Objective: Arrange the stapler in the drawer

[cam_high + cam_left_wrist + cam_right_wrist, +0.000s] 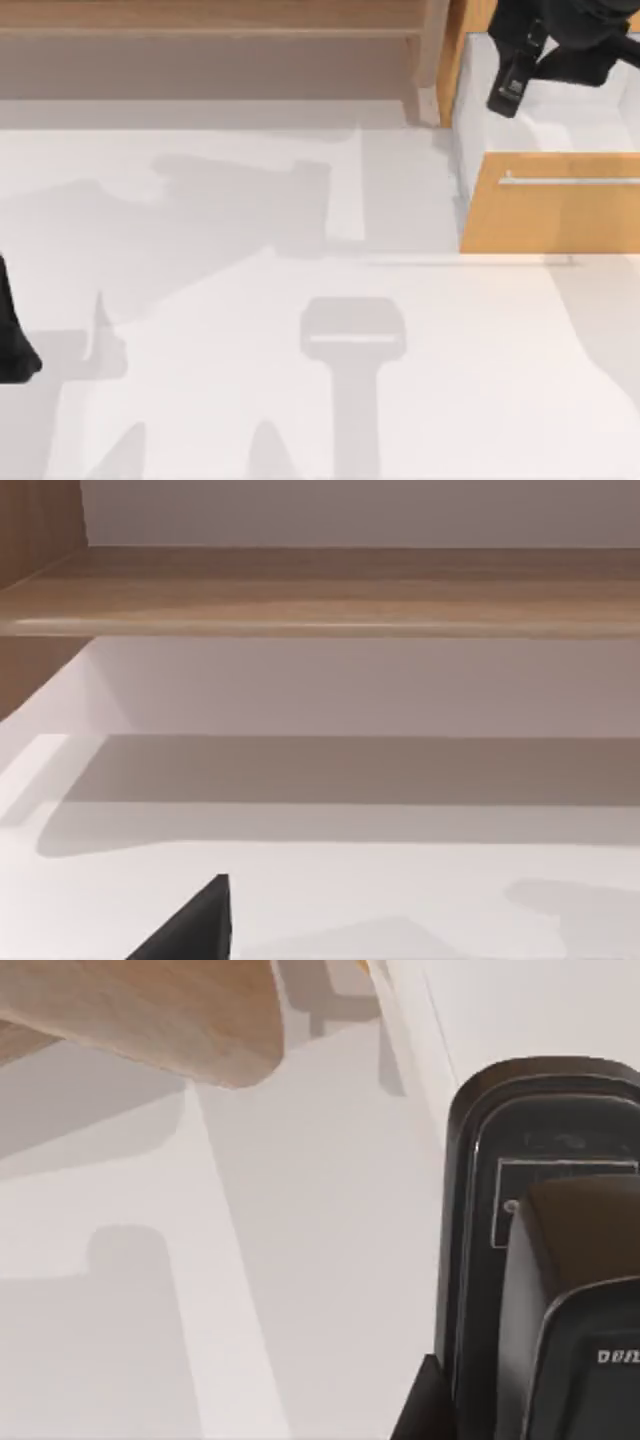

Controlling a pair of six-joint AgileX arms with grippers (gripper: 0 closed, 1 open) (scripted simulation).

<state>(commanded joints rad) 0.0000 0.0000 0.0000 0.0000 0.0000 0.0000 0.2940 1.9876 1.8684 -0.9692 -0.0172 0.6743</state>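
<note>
The stapler (pixel 511 84) is held tight in the right gripper's (pixel 527 58) fingers, over the open drawer (pixel 550 215). It should be lowered slowly onto the white floor inside, then let go gently.

The left gripper (pixel 15 355) is parked at the desk's (pixel 300 400) left edge; its fingers cannot be told.

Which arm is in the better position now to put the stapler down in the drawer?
The right arm. Its gripper holds the stapler above the open drawer, over the white interior. The left gripper sits at the table's left edge, far away.
</note>
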